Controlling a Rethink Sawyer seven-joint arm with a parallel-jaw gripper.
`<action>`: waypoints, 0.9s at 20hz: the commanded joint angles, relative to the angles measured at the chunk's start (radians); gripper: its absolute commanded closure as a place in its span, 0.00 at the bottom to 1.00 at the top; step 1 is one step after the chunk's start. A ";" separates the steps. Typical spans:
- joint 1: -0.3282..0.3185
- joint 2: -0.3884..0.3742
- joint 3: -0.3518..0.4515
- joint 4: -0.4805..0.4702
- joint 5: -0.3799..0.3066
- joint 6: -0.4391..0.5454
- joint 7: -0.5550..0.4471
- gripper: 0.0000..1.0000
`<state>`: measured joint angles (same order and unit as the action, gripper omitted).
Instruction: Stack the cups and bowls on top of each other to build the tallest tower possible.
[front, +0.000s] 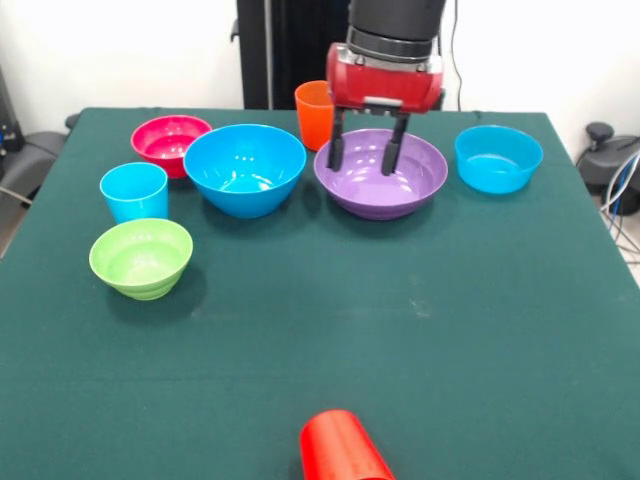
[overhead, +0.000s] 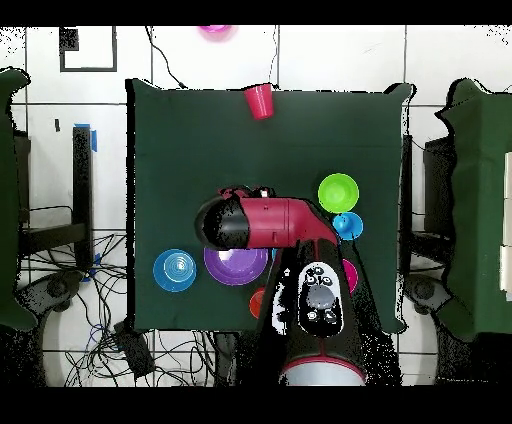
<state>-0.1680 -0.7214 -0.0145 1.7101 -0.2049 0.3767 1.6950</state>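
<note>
jaws (front: 365, 155): mine, spread open, empty, hanging in front of purple bowl (front: 381, 175)
bowls: five on tabletop (front: 400, 330); purple, two blue, pink, green, all apart
cups: three; orange, light blue upright, red tipped over at near edge
tower: none yet

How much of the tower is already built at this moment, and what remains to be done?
Nothing is stacked yet: every piece stands apart on the green table. In hand: the open gripper hangs in front of the purple bowl, holding nothing. Left to do: the large blue bowl, small blue bowl, crimson bowl, lime green bowl, light blue cup, orange cup and red cup, which lies on its side.
</note>
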 joint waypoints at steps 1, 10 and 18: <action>-0.033 0.013 0.099 0.067 -0.147 0.025 -0.095 0.00; -0.014 0.015 0.066 0.089 -0.211 -0.013 -0.016 0.00; 0.043 0.065 -0.005 0.092 -0.259 -0.071 0.079 0.00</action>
<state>-0.1783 -0.7203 -0.0217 1.7644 -0.3720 0.3690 1.6950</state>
